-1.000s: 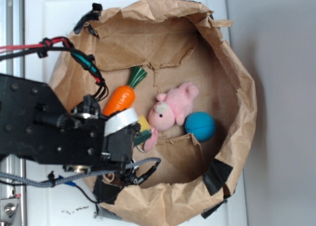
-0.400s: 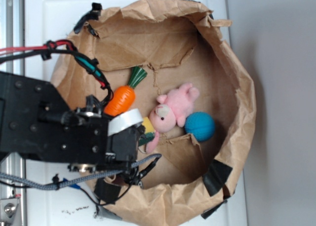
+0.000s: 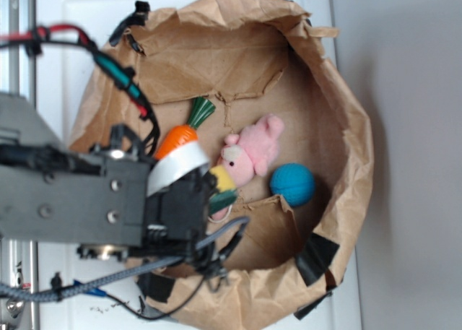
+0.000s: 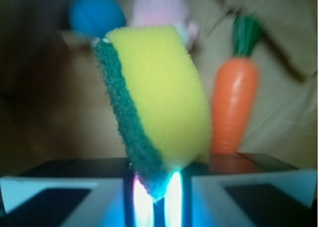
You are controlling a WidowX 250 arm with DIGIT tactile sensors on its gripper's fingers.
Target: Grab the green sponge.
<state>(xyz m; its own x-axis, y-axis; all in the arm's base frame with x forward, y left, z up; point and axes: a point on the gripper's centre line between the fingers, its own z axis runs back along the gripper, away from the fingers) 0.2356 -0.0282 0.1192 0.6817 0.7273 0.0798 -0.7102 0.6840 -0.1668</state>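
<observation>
The green sponge [image 4: 159, 98], thick yellow foam with a dark green scrub face on its left side, fills the middle of the wrist view and stands on end, pinched at its lower end between my jaws. My gripper [image 4: 155, 192] is shut on it. In the exterior view the sponge [image 3: 222, 182] pokes out of the gripper [image 3: 206, 193] just left of the pink plush, above the bag floor. Most of the sponge is hidden there by the arm.
A crumpled brown paper bag [image 3: 346, 128] walls in the work area. Inside lie an orange carrot [image 3: 177, 139] with a green top, a pink plush animal [image 3: 253, 153] and a blue ball [image 3: 292, 183]. The carrot [image 4: 233, 108] lies just right of the sponge in the wrist view.
The arm has risen toward the camera with the sponge in its jaws, so the sponge has left the bag floor. The plush shifted slightly up and its arm came off the sponge.
</observation>
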